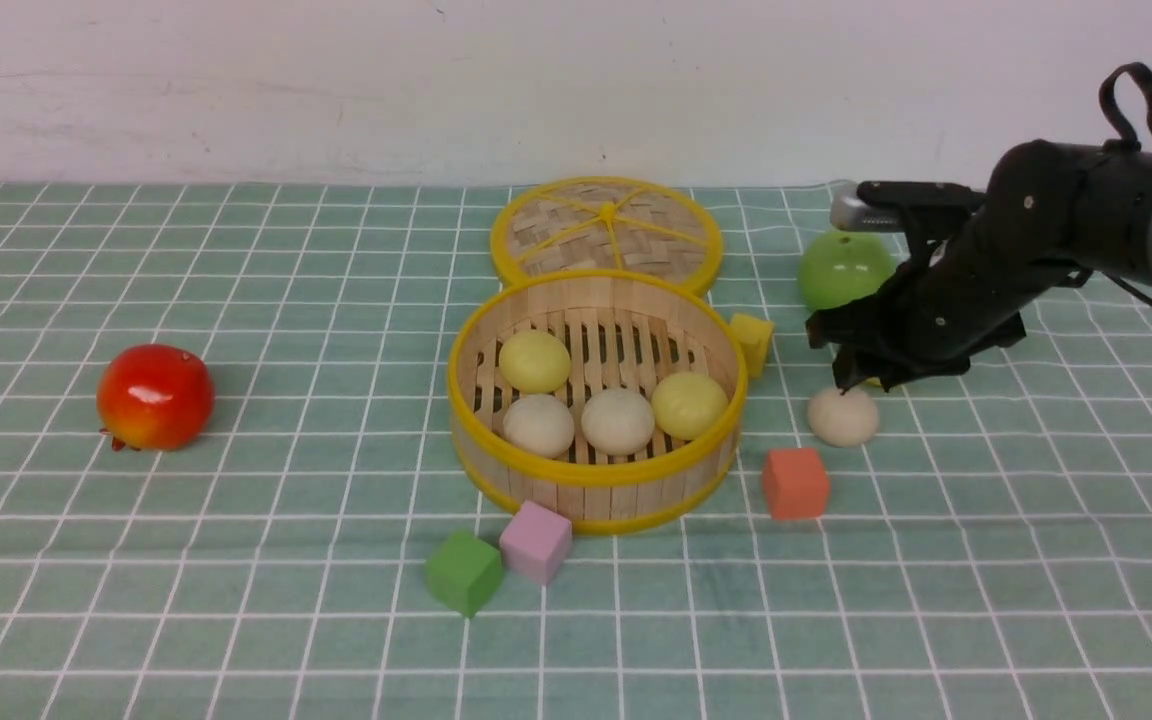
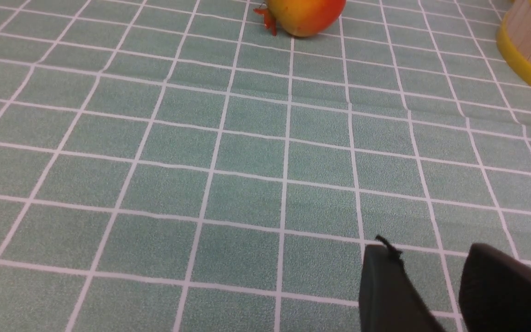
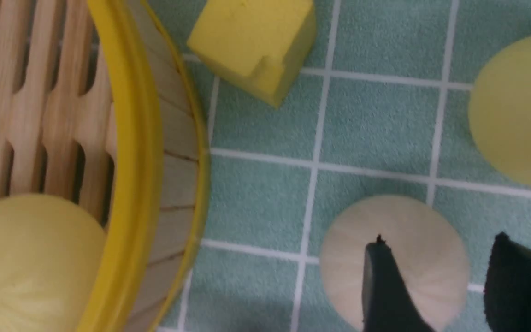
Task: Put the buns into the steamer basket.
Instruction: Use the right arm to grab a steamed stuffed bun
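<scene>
The steamer basket [image 1: 591, 477] stands mid-table and holds two pale yellow buns [image 1: 534, 360] [image 1: 688, 404] and two beige-white buns [image 1: 539, 424] [image 1: 617, 420]. A fifth, beige-white bun [image 1: 843, 416] lies on the cloth right of the basket. My right gripper [image 1: 851, 382] hovers just above it, open and holding nothing. In the right wrist view this bun [image 3: 408, 240] sits partly under one finger [image 3: 383, 290], and a sixth, pale yellow bun [image 3: 519, 110] lies beside it, hidden behind the arm in the front view. My left gripper [image 2: 427, 253] is open over bare cloth.
The woven lid [image 1: 606, 232] lies behind the basket. A green apple [image 1: 844, 268] sits behind the right gripper, and a yellow cube [image 1: 752, 340] sits by the basket. An orange cube [image 1: 795, 483], a pink cube [image 1: 535, 541] and a green cube [image 1: 463, 572] lie in front. A red fruit [image 1: 154, 396] is at left.
</scene>
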Tool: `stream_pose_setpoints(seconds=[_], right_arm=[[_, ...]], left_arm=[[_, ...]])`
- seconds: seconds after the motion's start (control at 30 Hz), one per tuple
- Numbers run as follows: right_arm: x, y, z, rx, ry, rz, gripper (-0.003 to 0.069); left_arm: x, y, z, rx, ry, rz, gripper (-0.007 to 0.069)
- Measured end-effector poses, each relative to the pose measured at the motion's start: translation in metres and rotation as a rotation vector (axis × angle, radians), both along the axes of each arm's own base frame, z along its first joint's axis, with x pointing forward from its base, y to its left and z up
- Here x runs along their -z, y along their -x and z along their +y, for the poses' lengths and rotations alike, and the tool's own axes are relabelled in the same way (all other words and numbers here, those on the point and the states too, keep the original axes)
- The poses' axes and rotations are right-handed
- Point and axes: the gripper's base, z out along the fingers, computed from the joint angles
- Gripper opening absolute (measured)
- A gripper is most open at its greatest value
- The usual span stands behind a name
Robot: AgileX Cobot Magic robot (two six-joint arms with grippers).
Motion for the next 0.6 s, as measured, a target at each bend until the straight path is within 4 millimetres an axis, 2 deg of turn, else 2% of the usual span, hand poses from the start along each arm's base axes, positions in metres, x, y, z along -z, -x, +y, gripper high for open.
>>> stream_pose_setpoints(seconds=[0.23,0.33,0.5,0.6], right_arm=[[0.009,-0.003,0.001,0.009,-0.013,0.01,0.0298],[0.016,-0.003,0.001,0.007,-0.01,0.033,0.025],[0.018,-0.003,0.001,0.006,-0.009,0.04,0.0038],[0.018,-0.003,0.001,0.005,-0.009,0.045,0.0002]], left_arm=[[0.0,0.0,0.0,0.0,0.0,0.0,0.0238],[0.0,0.0,0.0,0.0,0.0,0.0,0.0238],[0.0,0.0,0.0,0.0,0.0,0.0,0.0238],[0.0,0.0,0.0,0.0,0.0,0.0,0.0238]])
